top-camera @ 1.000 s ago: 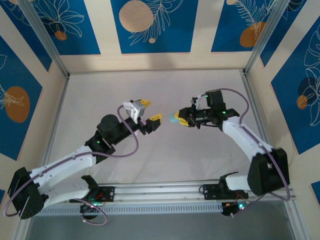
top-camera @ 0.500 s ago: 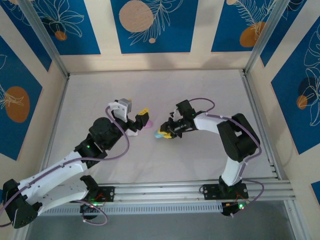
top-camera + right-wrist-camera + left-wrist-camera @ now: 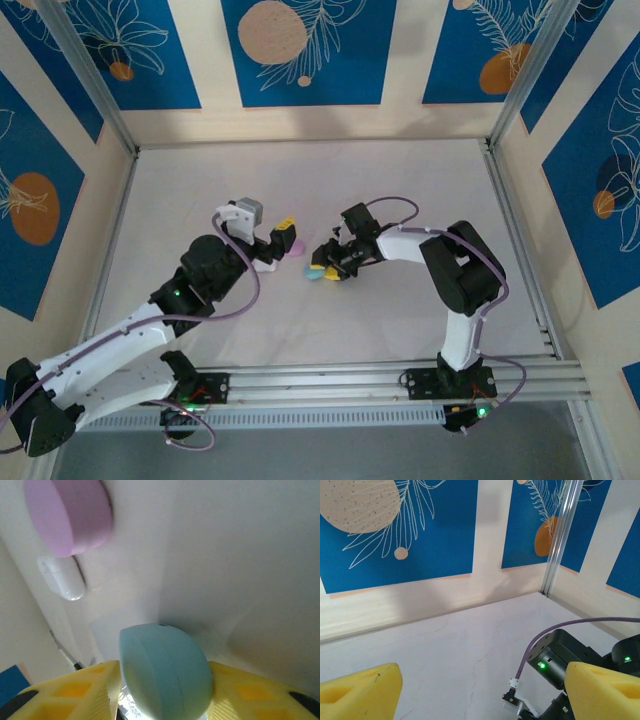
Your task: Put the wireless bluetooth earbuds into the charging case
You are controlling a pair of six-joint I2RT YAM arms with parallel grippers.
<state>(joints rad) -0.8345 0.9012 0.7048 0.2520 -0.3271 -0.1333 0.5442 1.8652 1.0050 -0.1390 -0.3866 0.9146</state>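
A light blue charging case (image 3: 165, 672) rests on the table between the yellow fingers (image 3: 65, 690) of my right gripper (image 3: 327, 266). They flank it closely on both sides, and I cannot tell whether they still press on it. From above, the blue case (image 3: 314, 272) lies just left of that gripper. A pink case (image 3: 67, 515) and a white case (image 3: 62, 577) lie beyond it. My left gripper (image 3: 284, 236) hovers open over the pink case (image 3: 297, 246) and white case (image 3: 265, 263), with nothing between its fingers (image 3: 360, 692). The earbuds are out of view.
The right arm's wrist and purple cable (image 3: 560, 655) sit close in front of the left gripper. The aluminium frame post (image 3: 560, 535) and the back wall stand beyond. The white tabletop (image 3: 400, 180) stretches behind both grippers.
The right gripper carried the blue case down and left onto the table near the other cases. The left gripper swung left over the pink and white cases.
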